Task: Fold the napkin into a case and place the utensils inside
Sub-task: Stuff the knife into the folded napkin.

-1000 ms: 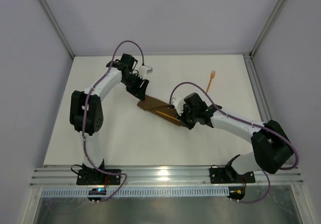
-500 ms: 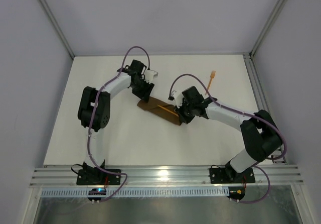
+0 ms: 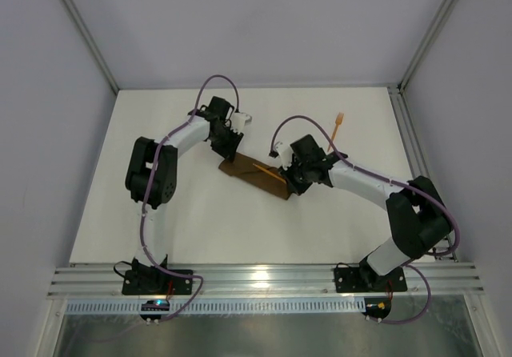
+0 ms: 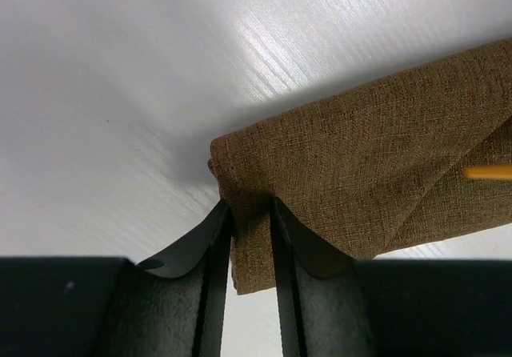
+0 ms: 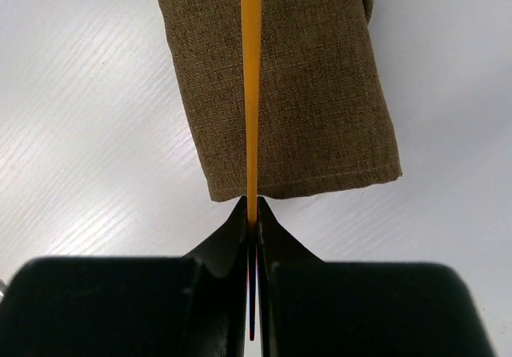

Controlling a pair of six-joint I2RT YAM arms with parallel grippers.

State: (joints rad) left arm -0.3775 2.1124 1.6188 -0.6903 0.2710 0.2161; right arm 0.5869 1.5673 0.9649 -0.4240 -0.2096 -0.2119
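Note:
The dark brown napkin [image 3: 254,173] lies folded into a narrow strip, the case, slanting across the middle of the table. My left gripper [image 4: 250,210] is at its upper-left end, part open around a fold of the cloth [image 4: 376,157] at the corner. My right gripper [image 5: 251,213] is at the lower-right end, shut on the plain pointed orange utensil [image 5: 251,69], which lies lengthwise over the cloth [image 5: 312,93]. The utensil's tip [image 4: 488,171] shows in the left wrist view. The orange fork [image 3: 338,126] lies alone on the table to the upper right.
The white table [image 3: 200,221] is bounded by metal frame rails, with one along the right edge [image 3: 404,149]. Grey walls close in the back and sides. Both arms reach inward and meet over the strip, with purple cables looping above them.
My left gripper has come down at the strip's end and partly closed around the cloth. My right gripper, still holding the orange utensil, has shifted a little up and left along the strip.

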